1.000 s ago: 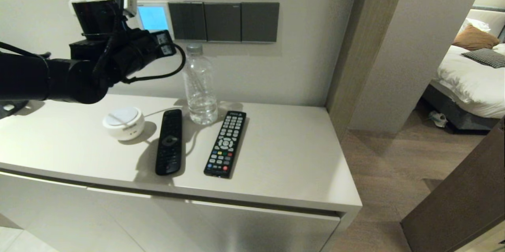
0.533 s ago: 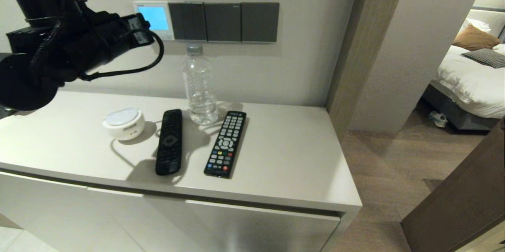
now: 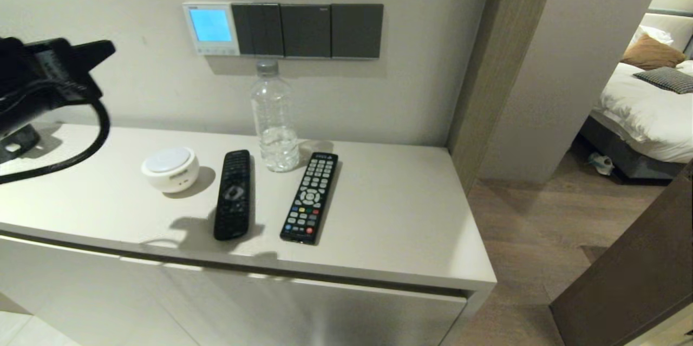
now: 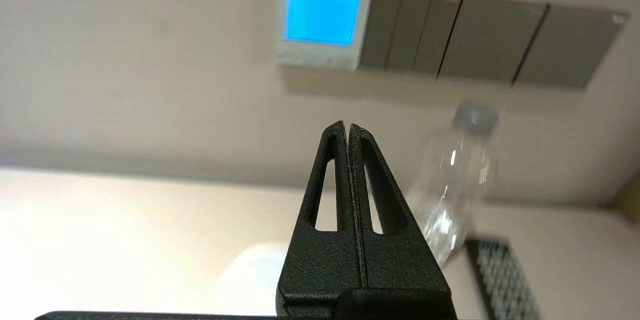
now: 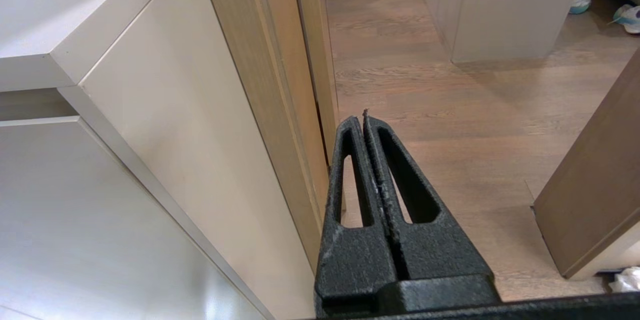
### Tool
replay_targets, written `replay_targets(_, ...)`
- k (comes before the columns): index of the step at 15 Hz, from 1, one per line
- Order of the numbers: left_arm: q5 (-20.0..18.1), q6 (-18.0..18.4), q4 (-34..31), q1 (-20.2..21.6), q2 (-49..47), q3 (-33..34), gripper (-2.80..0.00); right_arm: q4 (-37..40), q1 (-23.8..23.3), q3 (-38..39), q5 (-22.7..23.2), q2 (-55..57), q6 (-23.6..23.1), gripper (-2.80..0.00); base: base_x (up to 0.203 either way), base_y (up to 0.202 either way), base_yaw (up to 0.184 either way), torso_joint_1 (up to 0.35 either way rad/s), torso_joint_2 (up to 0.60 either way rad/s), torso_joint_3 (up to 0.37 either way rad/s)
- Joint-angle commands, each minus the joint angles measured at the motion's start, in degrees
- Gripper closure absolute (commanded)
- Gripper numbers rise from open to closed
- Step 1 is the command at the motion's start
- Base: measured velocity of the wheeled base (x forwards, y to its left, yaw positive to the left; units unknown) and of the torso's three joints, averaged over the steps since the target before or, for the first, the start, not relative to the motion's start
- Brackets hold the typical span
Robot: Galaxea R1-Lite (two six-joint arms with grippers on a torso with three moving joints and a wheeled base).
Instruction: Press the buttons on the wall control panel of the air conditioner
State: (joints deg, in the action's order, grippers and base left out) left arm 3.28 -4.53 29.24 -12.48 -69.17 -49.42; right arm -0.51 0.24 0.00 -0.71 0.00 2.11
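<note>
The air conditioner's wall control panel (image 3: 210,28) is a small white square on the wall with a lit blue screen. It also shows in the left wrist view (image 4: 322,18). Its buttons (image 3: 212,51) are tiny pale keys in a row under the screen. My left gripper (image 3: 103,49) is shut and empty at the far left, well left of and below the panel, apart from the wall. In the left wrist view the gripper (image 4: 348,125) points at bare wall below the panel. My right gripper (image 5: 361,118) is shut, parked low beside the cabinet, out of the head view.
Dark grey switch plates (image 3: 306,30) sit right of the panel. On the cabinet top (image 3: 390,210) stand a clear bottle (image 3: 274,117), a white round device (image 3: 169,168), a black remote (image 3: 233,194) and a remote with coloured keys (image 3: 309,196). A doorway opens to the right.
My left arm has pulled back from the panel, moving left and up towards the frame's edge. The panel, partly covered before, is now in full view with its screen still lit.
</note>
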Motion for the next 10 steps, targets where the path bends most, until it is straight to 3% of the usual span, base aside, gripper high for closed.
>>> replay_targets(1,0.0,1.8,-1.7,2.0,16.4,8.8,0.0,0.0,0.0,0.1,0.0,0.1,0.0,0.0,0.0,0.0,0.0,0.0,0.0,0.0)
replay_targets(7,1.3,3.3,-22.9,4.3,43.0,22.7,0.0,0.0,0.0,0.1,0.0,0.1,0.0,0.0,0.0,0.0,0.0,0.0,0.0,0.0)
replay_targets(10,5.5,3.7,-27.2,4.8,50.9,31.2,0.0,0.0,0.0,0.1,0.0,0.1,0.0,0.0,0.0,0.0,0.0,0.0,0.0,0.0)
